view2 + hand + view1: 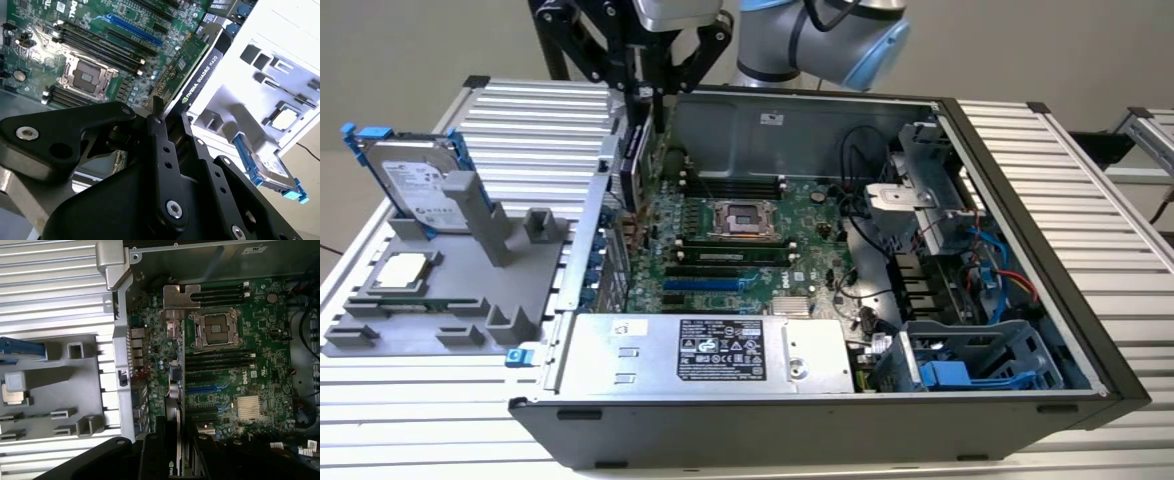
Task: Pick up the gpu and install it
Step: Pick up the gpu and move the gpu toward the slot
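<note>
Gripper (648,98) is clamped on the gpu (635,150), with fingers (159,131) pinching its top edge. The card hangs on edge straight below the gripper, inside the open computer case (1014,190). Its green face points toward the CPU socket (738,217) and its black shroud toward the case's rear wall. The motherboard (720,265) lies under the card; the card isn't touching a slot. A hard drive (411,180) stands in a grey holder (400,335) on the bench (400,420), outside the case and well apart from the gripper.

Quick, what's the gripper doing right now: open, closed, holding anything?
Gripper: shut on the gpu, holding it on edge over the open computer case.
</note>
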Controlling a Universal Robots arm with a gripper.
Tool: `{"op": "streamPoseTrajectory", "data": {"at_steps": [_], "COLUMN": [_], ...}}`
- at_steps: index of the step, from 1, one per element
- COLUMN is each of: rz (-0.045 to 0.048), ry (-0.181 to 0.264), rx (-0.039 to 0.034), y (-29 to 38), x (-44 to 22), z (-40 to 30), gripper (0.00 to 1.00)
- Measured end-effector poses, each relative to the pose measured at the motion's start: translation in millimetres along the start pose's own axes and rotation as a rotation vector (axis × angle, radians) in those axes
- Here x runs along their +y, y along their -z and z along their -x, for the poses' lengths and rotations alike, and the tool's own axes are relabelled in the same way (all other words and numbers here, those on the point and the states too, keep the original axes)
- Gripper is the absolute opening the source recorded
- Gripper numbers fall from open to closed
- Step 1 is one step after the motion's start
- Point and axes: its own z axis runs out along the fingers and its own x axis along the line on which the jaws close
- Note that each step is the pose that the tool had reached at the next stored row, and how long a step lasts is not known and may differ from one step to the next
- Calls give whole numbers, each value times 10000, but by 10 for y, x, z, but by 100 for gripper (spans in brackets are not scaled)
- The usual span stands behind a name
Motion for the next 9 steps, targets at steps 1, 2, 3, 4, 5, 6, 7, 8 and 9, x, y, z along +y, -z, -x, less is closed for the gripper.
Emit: {"op": "streamPoseTrajectory", "data": {"at_steps": [1,2,3,4,5,6,7,8,9], "rz": [0,0,0,1,1,1,0,0,1], "ry": [-10,-20,-31,-42,-54,-65,-75,-85,-96], "rx": [0,-1,-1,-2,-2,-3,-3,-3,-4], "y": [0,0,0,0,0,0,0,0,0], "x": [1,2,3,4,6,7,8,9,10], "z": [10,20,30,41,52,62,72,82,93], "gripper": [0,0,0,0,0,0,0,0,0]}}
